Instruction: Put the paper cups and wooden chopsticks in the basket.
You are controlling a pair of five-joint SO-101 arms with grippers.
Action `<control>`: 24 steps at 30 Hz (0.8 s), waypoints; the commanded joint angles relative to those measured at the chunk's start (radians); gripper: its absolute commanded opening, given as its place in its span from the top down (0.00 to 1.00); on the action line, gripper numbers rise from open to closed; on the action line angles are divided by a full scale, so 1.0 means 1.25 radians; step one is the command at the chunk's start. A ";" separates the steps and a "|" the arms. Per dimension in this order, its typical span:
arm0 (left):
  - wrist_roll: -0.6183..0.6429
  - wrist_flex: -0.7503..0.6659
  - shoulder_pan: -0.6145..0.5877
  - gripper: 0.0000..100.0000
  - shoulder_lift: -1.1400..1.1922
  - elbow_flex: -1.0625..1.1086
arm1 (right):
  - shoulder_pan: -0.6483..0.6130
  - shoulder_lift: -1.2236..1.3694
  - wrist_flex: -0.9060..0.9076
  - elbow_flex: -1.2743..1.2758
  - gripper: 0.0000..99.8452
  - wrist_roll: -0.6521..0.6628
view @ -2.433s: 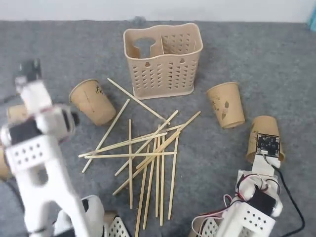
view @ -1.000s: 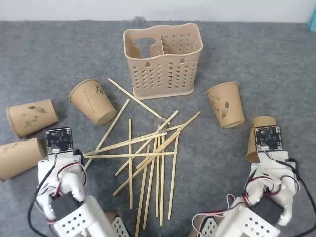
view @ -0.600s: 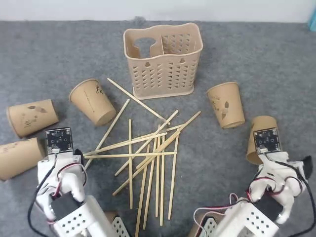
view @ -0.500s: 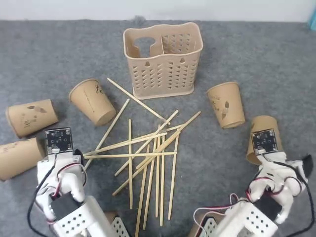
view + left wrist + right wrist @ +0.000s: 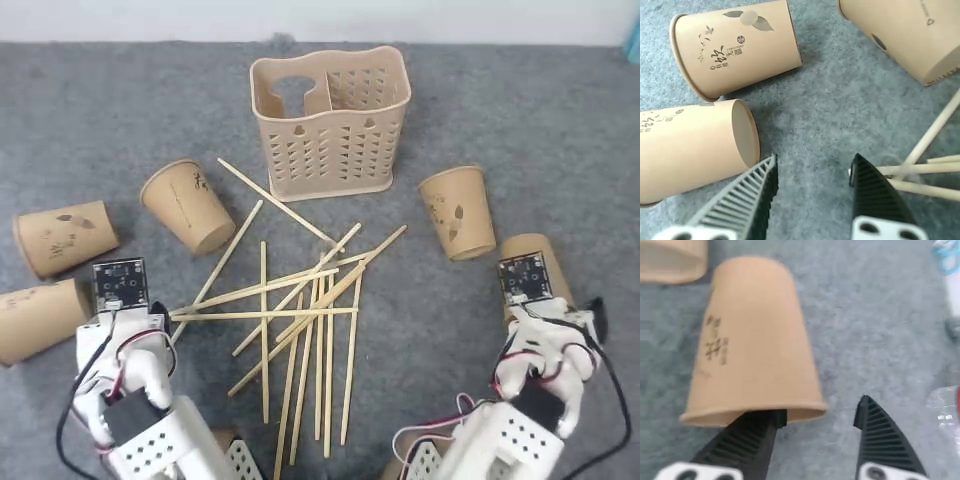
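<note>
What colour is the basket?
The basket is beige with small slots; best in the high view.

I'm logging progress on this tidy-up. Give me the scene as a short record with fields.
basket: upright at the mat's far side, two compartments
cups: five, all on their sides on the mat, three by the left arm, two by the right
chopsticks: loose pile on the mat before the basket
left gripper: open, over the mat near two cups
right gripper: open, at one cup's rim
</note>
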 commanded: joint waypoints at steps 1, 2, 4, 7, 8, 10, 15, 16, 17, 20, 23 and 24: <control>-0.005 0.000 0.000 0.78 0.001 -0.008 | -0.020 0.121 -0.019 -0.098 0.79 -0.010; -0.005 0.000 0.000 0.78 0.001 -0.008 | -0.020 0.164 -0.019 -0.126 0.79 -0.011; -0.005 0.000 0.000 0.78 0.001 -0.008 | -0.019 0.266 -0.019 -0.191 0.79 -0.012; -0.005 0.000 -0.001 0.78 0.001 -0.008 | -0.014 0.433 -0.015 -0.298 0.79 -0.032; -0.005 0.000 -0.001 0.78 0.001 -0.008 | -0.008 0.492 -0.012 -0.334 0.79 -0.039; -0.005 0.000 -0.001 0.78 0.001 -0.008 | 0.002 0.591 -0.009 -0.393 0.79 -0.041; -0.005 0.001 -0.016 0.78 -0.001 -0.008 | 0.037 0.749 -0.009 -0.482 0.95 -0.036; -0.005 0.001 -0.016 0.78 -0.001 -0.008 | 0.042 0.764 -0.009 -0.491 0.99 -0.037; -0.005 0.001 -0.016 0.78 -0.001 -0.008 | 0.046 0.773 -0.009 -0.496 1.00 -0.038; -0.005 0.001 -0.015 0.78 -0.001 -0.008 | 0.057 0.775 -0.009 -0.497 0.98 -0.039; -0.006 0.001 -0.015 0.78 -0.001 -0.008 | 0.063 0.775 0.041 -0.525 0.99 -0.039; -0.006 0.001 -0.015 0.78 -0.001 -0.008 | 0.064 0.776 0.083 -0.550 0.99 -0.039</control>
